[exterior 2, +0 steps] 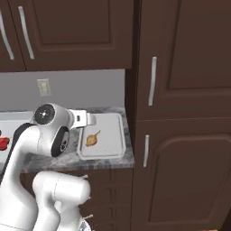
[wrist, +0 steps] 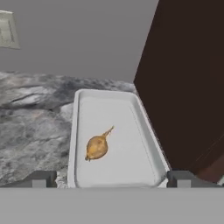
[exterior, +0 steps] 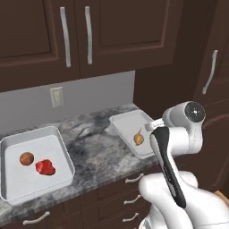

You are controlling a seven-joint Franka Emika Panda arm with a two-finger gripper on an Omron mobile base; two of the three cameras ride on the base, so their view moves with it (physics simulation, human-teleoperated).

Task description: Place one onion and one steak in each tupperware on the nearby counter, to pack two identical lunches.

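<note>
Hand view shows the gripper open and empty over the near edge of the right tupperware, where one onion lies, steak in the left tupperware

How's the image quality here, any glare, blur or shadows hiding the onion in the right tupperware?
Hand view: even light, no glare, onion sharp in the tupperware. Left base view: soft and pixelated, arm overlaps the tray's near edge. Right base view: onion small but unobscured, cabinets dark.
</note>
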